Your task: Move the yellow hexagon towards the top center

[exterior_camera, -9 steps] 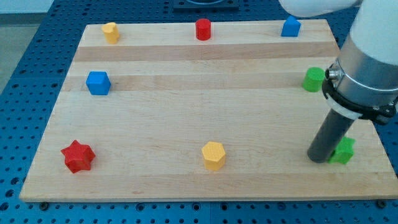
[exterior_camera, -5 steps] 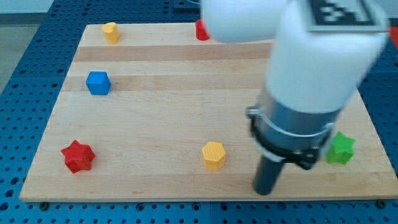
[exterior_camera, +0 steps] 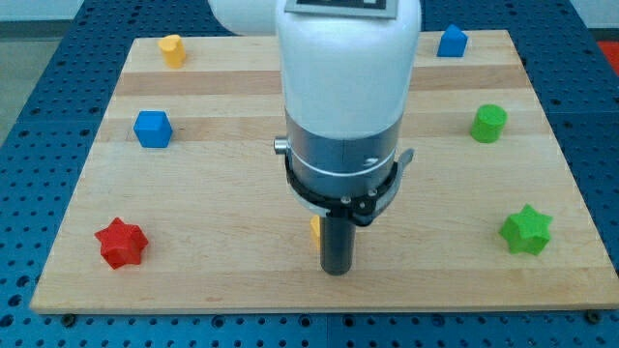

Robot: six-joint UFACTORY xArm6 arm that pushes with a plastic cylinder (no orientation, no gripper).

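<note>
My tip sits just below the yellow hexagon (mostly hidden), holding nothing; next, push it up the bench.

The way up the board's middle toward the top centre is blocked from sight by the arm body, so it cannot be judged. My tip is set against the yellow hexagon — only a sliver is seen. The flanks are bordered by the blue cube, red star, green cylinder and green star — all well apart.
</note>
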